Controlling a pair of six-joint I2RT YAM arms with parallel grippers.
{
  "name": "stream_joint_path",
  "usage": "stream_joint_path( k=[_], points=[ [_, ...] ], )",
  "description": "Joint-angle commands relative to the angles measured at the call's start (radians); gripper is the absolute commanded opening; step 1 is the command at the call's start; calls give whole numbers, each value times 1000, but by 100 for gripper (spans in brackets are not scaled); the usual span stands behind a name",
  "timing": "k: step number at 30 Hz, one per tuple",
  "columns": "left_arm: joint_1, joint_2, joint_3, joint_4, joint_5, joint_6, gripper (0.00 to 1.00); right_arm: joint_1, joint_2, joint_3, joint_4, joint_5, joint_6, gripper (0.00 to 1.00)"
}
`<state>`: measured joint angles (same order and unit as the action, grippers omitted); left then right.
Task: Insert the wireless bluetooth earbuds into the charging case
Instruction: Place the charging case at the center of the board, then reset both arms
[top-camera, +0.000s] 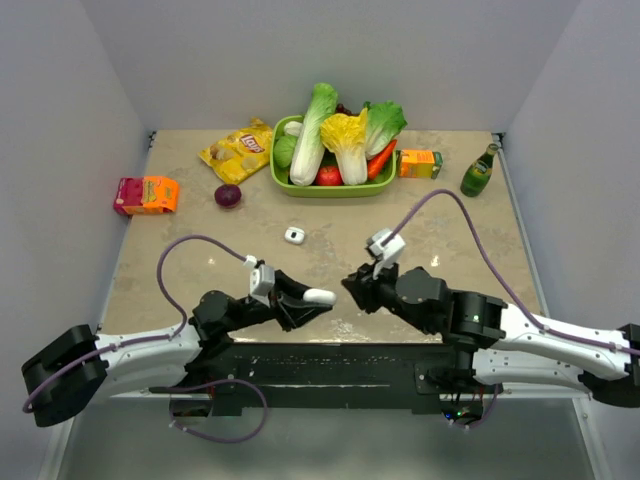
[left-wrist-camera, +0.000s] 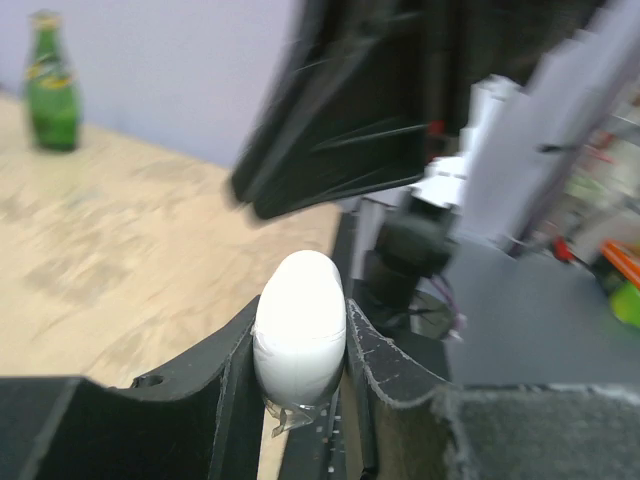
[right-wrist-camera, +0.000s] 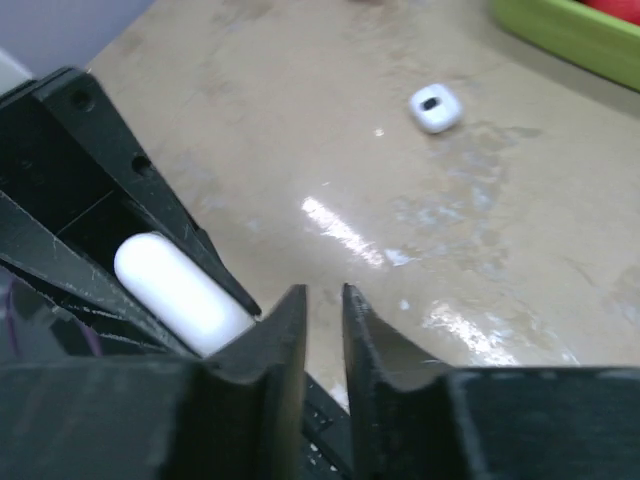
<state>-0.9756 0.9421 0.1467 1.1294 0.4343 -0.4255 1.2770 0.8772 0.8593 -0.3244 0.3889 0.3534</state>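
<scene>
Obs., left to right.

The left arm reaches in high from the near edge toward the middle of the table (top-camera: 200, 250). The left gripper (top-camera: 300, 299) has its jaws clamped on a smooth white pill-shaped piece, which I take for the charging case (left-wrist-camera: 300, 325). It is gripped by 1 end, and the other end sticks out free toward the right arm. Likely reason: the case is lifted off the table and presented so the 2nd arm can work on the exposed end. No lid seam is resolvable, so I cannot tell whether the case is open.

Centre: 1 small white piece (top-camera: 294, 236) lies alone on the table. It sits beyond both grippers, well apart from them, and short of the green basket (top-camera: 282, 178). The right wrist view shows a dark recess on its upper face. It is probably 1 of the earbuds, though too small to be sure. No other buds are found in any view.

The right gripper (right-wrist-camera: 322, 305) faces the free end of the case, just beside it, and contact is not clear. Its jaws are parted by a narrow slit with the table showing through and nothing between them. That narrow setting would suit a pinch on something thin, such as a lid edge or a tiny bud.

Judgement: insertion not yet done. The loose piece has to be fetched. Risk: the glossy case may pivot in its 1-end grip.
</scene>
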Motion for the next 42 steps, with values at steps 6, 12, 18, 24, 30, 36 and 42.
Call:
stream_joint_path(
  k=[6,12,18,24,30,36,42],
  points=[
    [21,348,189,-292,-459,-180,0,-4,-152,-169,47,395,157,44],
    [103,662,365,-273,-376,-202,0,-5,-75,-164,21,370,193,47],
    [204,854,491,-318,-356,-233,0,-5,-87,-167,-1,357,223,54],
    [224,929,588,-469,-381,-185,12,-5,-96,-169,-5,350,214,56],
    [225,911,576,-523,-427,-177,46,-4,-90,-171,-11,354,214,56],
    [258,732,473,-635,-534,-199,100,-5,-99,-169,-28,358,222,57],
    [264,439,413,-868,-727,-251,100,-5,-133,-180,-33,386,222,58]
  ],
)
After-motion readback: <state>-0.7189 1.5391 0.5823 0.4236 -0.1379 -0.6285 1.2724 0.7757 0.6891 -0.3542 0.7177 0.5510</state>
